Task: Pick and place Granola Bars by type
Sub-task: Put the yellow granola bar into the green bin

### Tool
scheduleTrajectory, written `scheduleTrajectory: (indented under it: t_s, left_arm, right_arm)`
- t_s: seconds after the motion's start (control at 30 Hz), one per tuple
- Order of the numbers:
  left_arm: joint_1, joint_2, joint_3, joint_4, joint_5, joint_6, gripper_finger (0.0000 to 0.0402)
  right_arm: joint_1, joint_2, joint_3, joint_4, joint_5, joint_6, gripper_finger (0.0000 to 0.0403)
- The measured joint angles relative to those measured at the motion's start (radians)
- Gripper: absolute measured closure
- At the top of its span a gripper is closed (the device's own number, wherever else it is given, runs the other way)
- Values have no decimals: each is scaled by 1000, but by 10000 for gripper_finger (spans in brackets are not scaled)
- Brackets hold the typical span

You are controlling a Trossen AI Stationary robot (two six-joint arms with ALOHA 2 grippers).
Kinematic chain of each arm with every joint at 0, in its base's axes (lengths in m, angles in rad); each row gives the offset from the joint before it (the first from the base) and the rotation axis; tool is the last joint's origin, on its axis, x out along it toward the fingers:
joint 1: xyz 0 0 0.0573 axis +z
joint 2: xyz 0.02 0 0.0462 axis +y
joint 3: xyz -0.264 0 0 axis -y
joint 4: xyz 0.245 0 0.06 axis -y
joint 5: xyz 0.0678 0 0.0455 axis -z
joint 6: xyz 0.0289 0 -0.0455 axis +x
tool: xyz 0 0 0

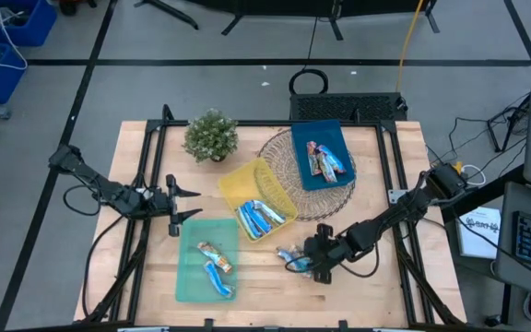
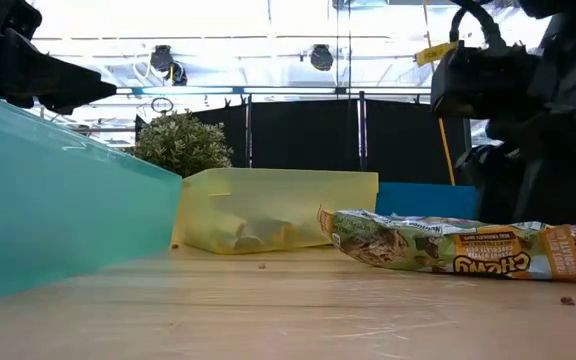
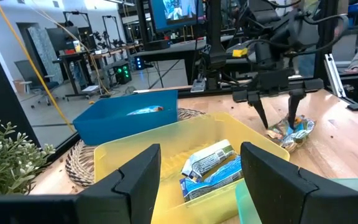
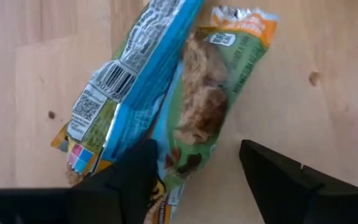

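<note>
The right gripper (image 1: 313,265) hangs low over the light wooden table (image 1: 376,286) at about five o'clock, its jaws spread apart either side of two loose granola bars in shiny crinkly wrappers (image 4: 166,93), apparently lined up to close on one. The pair lie touching side by side, one showing a blue stripe and barcode, the other green with an orange end and a granola picture. Sorting by type looks well along: bars already lie in the flat yellow plastic tray (image 1: 238,184) near the centre, the blue tray (image 1: 335,134) at one o'clock and the green tray (image 1: 192,277) at seven. The left gripper (image 1: 178,205) waits open at nine o'clock, holding nothing.
</note>
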Motion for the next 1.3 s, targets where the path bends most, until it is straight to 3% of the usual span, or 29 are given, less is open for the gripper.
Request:
scheduleTrajectory:
  t_s: [0.17, 0.43, 0.67, 0.93, 1.17, 1.3]
  left_arm:
    - [0, 0, 0, 0, 0, 0, 176]
    - [0, 0, 0, 0, 0, 0, 176]
    - [0, 0, 0, 0, 0, 0, 176]
    - [0, 0, 0, 10, 0, 21, 176]
    - [0, 0, 0, 107, 1, 18, 176]
    - [0, 0, 0, 158, 0, 10, 176]
  right_arm:
    - [-8, -4, -40, 8, 6, 58, 225]
    - [-9, -18, -45, -5, 28, 10, 386]
    - [-4, -76, -51, -48, 80, -33, 397]
    - [28, -217, -49, -28, 250, -151, 400]
    - [56, -330, -48, 70, 449, -373, 402]
    - [52, -347, -60, 244, 475, -560, 402]
